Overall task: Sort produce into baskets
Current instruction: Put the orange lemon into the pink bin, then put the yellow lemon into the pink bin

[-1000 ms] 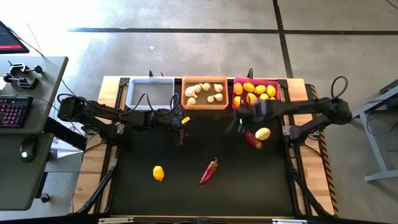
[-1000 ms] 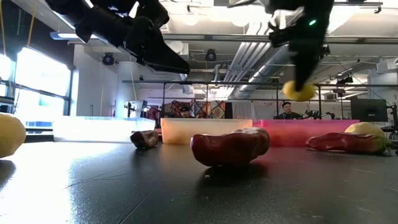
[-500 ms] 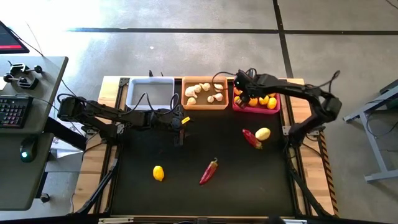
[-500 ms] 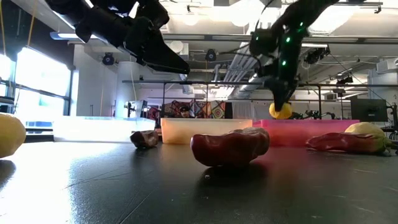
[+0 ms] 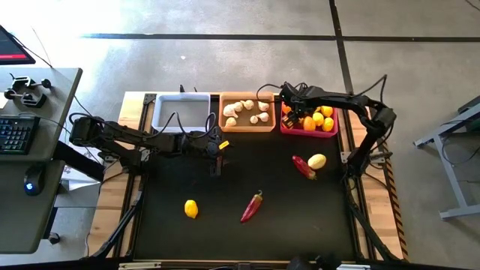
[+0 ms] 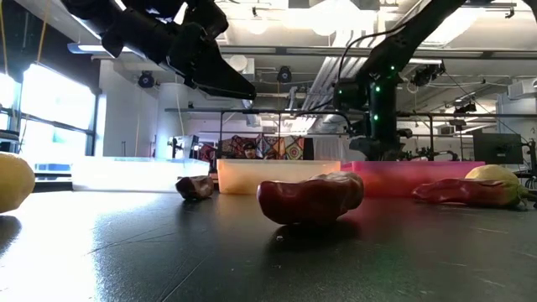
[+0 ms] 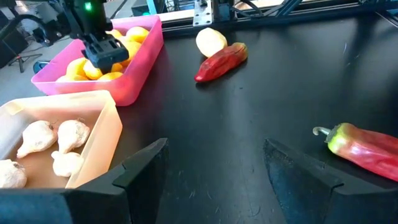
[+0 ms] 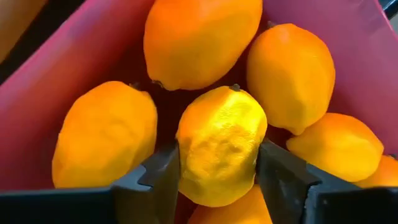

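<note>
Lemon (image 8: 221,146): yellow, dimpled, perhaps bruised.

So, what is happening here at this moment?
A two-armed robot is sorting produce into three baskets. The right gripper is down inside the pink basket, its fingers around a yellow lemon among other lemons. The orange basket holds garlic; the white basket looks empty. The left gripper waits open near the baskets. One lemon, three chili peppers and a pale lemon lie on the mat.

Right hand (image 8: 217,180) low, fingers parted; left hand (image 7: 214,171) open.
</note>
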